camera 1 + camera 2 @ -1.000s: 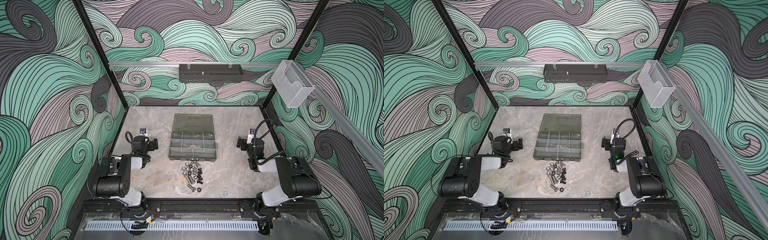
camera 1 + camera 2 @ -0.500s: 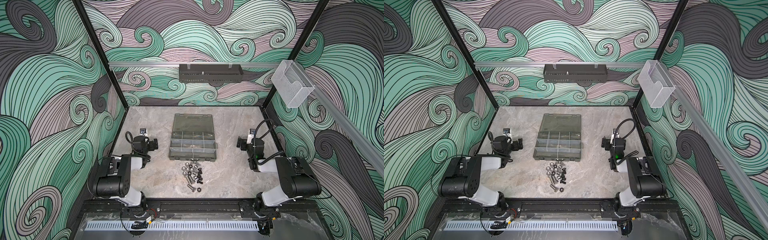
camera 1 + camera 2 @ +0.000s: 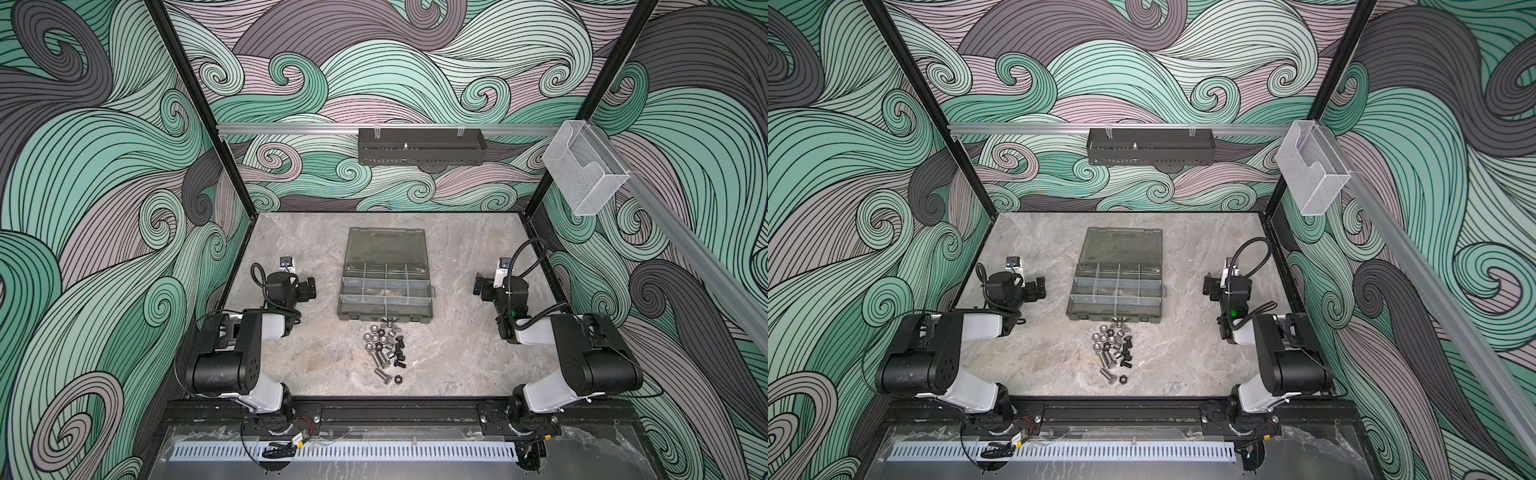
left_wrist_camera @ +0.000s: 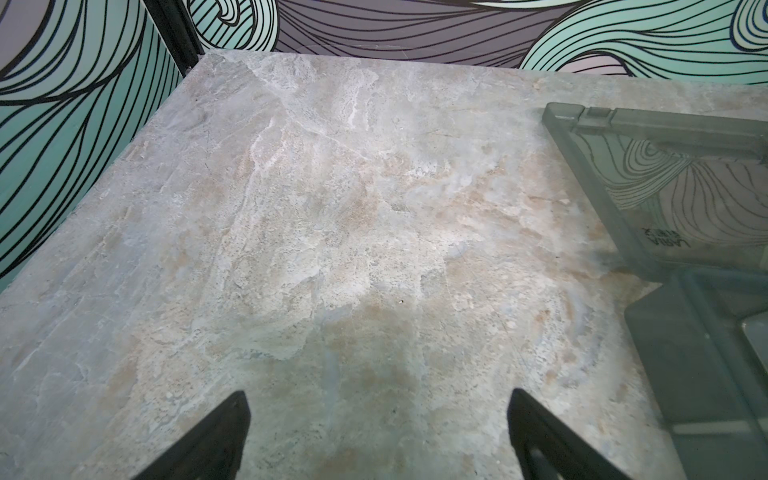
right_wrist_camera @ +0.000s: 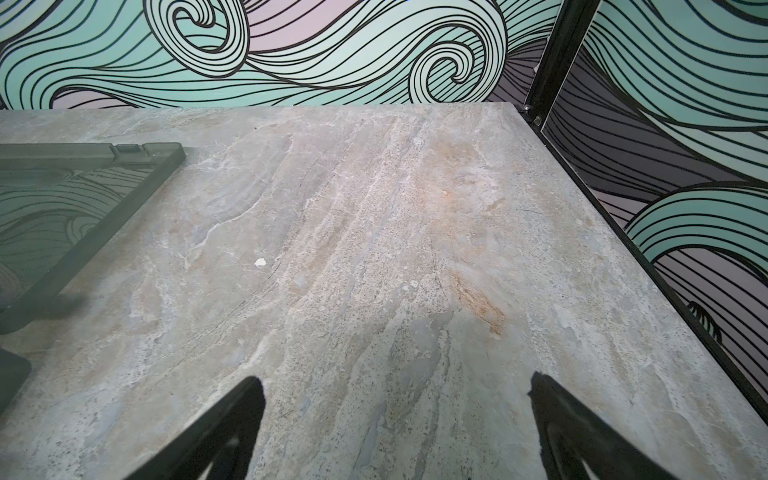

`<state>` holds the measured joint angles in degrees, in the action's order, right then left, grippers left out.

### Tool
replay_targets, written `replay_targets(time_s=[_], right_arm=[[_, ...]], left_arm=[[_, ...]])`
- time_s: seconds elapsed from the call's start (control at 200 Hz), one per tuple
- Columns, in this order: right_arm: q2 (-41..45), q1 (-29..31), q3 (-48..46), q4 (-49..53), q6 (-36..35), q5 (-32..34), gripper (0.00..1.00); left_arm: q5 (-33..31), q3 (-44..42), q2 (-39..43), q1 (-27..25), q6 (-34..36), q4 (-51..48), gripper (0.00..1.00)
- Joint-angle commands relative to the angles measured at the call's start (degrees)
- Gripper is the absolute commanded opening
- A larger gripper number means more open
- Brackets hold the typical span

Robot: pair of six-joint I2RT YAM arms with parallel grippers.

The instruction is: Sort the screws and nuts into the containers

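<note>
The screws and nuts (image 3: 384, 351) (image 3: 1113, 349) lie in a loose pile on the stone table, just in front of the open smoky-grey case (image 3: 384, 319) (image 3: 1115, 318). The pile mixes silver and black pieces; a silver screw (image 3: 382, 372) and a black nut (image 3: 397, 379) lie nearest the front. The containers (image 3: 365, 283) are the case's divided compartments, and its lid (image 3: 386, 245) lies flat behind them. My left gripper (image 3: 309, 286) (image 4: 376, 395) is open over bare table left of the case. My right gripper (image 3: 480, 286) (image 5: 397, 378) is open to its right. Neither holds anything.
A black perforated tray (image 3: 419, 151) hangs on the back wall rail. A white wire-mesh box (image 3: 584, 170) is fixed to the right wall rail. The left wrist view shows a corner of the case lid (image 4: 582, 166); the right wrist view shows another lid corner (image 5: 158, 166). Patterned walls enclose the table.
</note>
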<state>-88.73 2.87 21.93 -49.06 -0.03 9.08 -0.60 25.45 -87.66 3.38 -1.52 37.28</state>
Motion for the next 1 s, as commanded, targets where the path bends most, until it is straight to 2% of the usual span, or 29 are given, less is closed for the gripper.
replay_targets(time_s=[0.0, 0.08, 0.385, 0.485, 0.535, 0.56, 0.595, 0.62, 0.65, 0.685, 0.735, 0.841, 0.996], right_arm=[[0.3, -0.3, 0.8, -0.7, -0.2, -0.1, 0.99], [0.2, -0.3, 0.8, -0.7, -0.2, -0.1, 0.99], [0.5, -0.2, 0.6, -0.9, -0.4, 0.1, 0.99], [1.1, 0.8, -0.7, -3.5, 0.7, 7.2, 1.0], [3.4, 1.4, -2.4, -4.7, -0.5, 6.0, 0.99], [5.4, 2.5, -3.1, -5.7, -2.1, 6.6, 0.99], [10.5, 4.0, -2.3, 2.2, -2.5, 8.3, 0.99], [16.7, 4.5, 0.6, 15.3, -0.8, 7.2, 0.99], [22.3, 4.4, 4.5, 29.4, 2.1, 5.7, 0.99], [26.9, 4.8, 8.2, 40.7, 6.1, 5.4, 0.99], [32.6, 5.6, 10.6, 50.4, 10.0, 3.2, 0.99], [42.0, 8.7, 12.1, 62.4, 15.6, -2.3, 0.99], [43.1, 15.3, 17.6, 77.0, 21.2, -7.8, 0.97]], left_arm=[[0.8, 1.5, 0.2, 0.2, 0.5, 0.6, 0.99], [-2.0, 2.1, 0.1, 0.2, -0.8, -0.4, 0.99], [-2.0, 2.3, 0.0, 0.2, -0.8, -0.7, 0.99], [-2.3, 1.6, 0.6, 0.2, -0.6, 0.5, 0.99], [-2.9, 0.7, 2.6, 0.1, 0.6, 3.1, 0.99], [-2.7, 1.6, 6.2, 0.1, 0.4, -1.8, 0.99], [-1.5, 5.6, 12.3, 0.1, -1.3, -16.5, 0.99], [-1.6, 9.4, 15.8, -0.1, -3.2, -28.2, 0.98], [-2.2, 12.0, 19.0, -0.4, -4.8, -36.1, 0.99], [-2.1, 13.3, 22.6, -0.7, -7.0, -42.3, 0.98], [-0.3, 13.1, 27.9, -0.9, -10.8, -47.4, 0.99], [3.9, 11.6, 38.1, -1.5, -21.0, -54.1, 0.99], [9.9, 11.6, 44.6, -3.7, -26.3, -59.7, 0.98]])
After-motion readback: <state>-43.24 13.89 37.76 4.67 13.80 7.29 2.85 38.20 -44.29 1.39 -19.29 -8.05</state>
